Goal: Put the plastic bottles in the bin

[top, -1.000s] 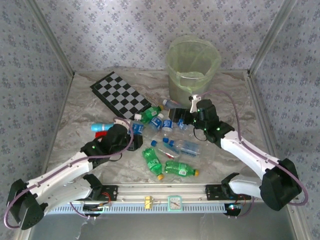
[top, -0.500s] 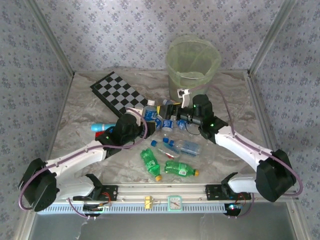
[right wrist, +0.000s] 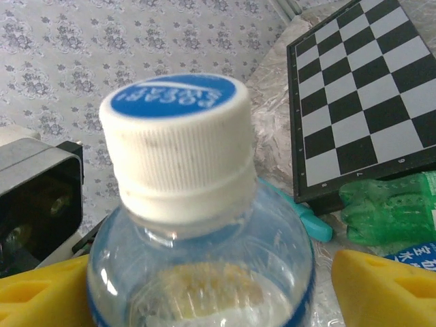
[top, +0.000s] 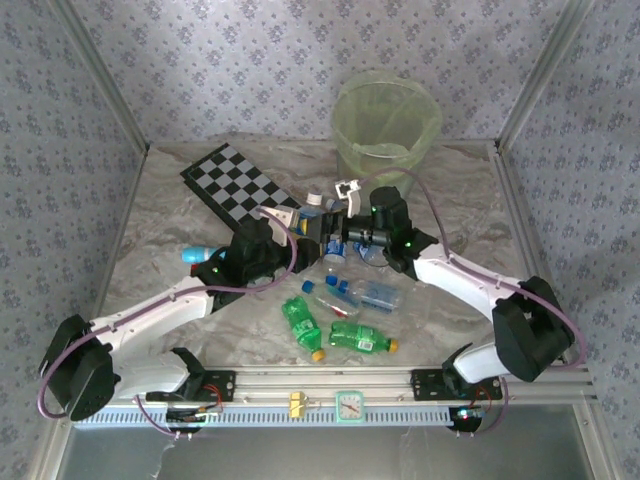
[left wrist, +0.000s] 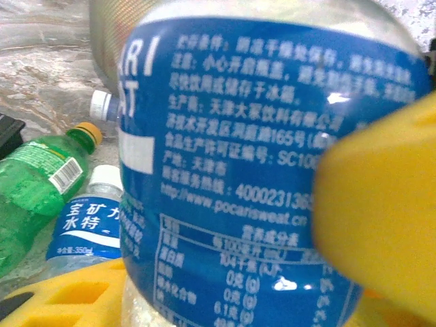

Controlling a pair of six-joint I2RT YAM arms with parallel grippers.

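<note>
Marbled tabletop [top: 180, 200]: left gripper [top: 303, 222] clamps a smooth, clear, blue-labelled plastic bottle [left wrist: 231, 170]; right gripper [right wrist: 211, 289] fingers stand apart beside its ribbed white cap [right wrist: 177, 143]. Round translucent bin [top: 390, 150] stands nearby, beyond.

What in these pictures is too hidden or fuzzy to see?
- Top view: inside the bin, blurred by its cloudy wall and bag.
- Top view: label on the green bottle, too small to read.
- Left wrist view: cap and base of the held bottle, cut off by the edges; some label, behind the blurred pad of the right gripper.
- Right wrist view: lower body of the white-capped bottle, cut off at the bottom edge.
</note>
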